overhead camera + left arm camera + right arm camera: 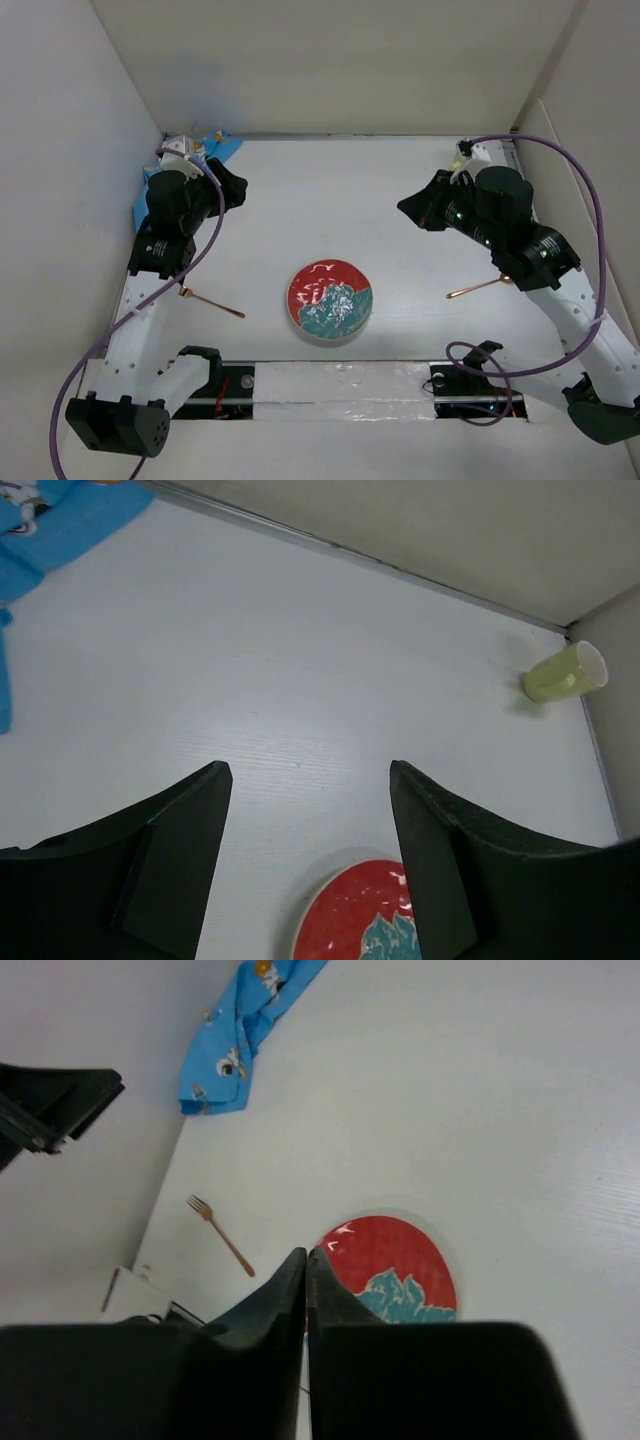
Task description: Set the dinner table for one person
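Observation:
The white dinner table (330,200) holds a red and teal plate (330,300) near its front middle. A copper fork (212,303) lies left of the plate and a second copper utensil (480,288) lies to its right. My left gripper (235,188) hangs open and empty above the far left of the table; its wrist view (310,770) shows the plate (350,915) below and a yellow-green cup (565,673) standing upright in the far right corner. My right gripper (412,208) is shut and empty (307,1252), above the table right of centre.
A blue patterned cloth (215,150) lies bunched in the far left corner, behind the left arm; it also shows in the right wrist view (240,1030). White walls close in the table on three sides. The arm bases and cables sit along the near edge.

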